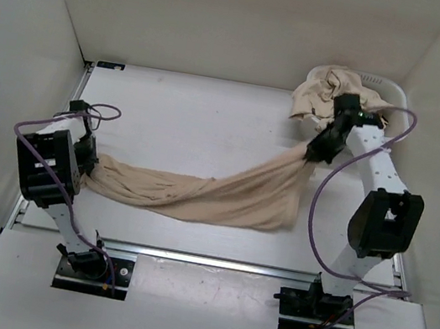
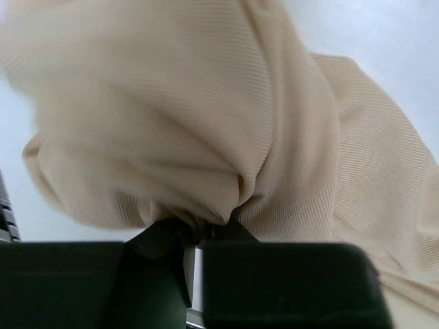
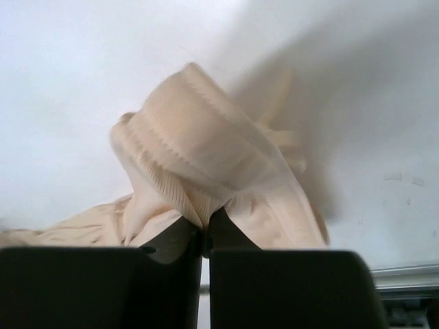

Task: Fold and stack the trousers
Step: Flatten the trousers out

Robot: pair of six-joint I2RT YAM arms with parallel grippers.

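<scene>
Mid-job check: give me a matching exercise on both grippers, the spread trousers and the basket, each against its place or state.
Things:
1. left gripper
2. right gripper
3. trousers
4. basket

Places or states:
A. far right corner, holding a beige heap
B. shut on the trousers' right end
C. stretched across the table between the grippers
D. shut on the trousers' left end

Pairs: 1-D, 2-B, 3-C, 4-A
</scene>
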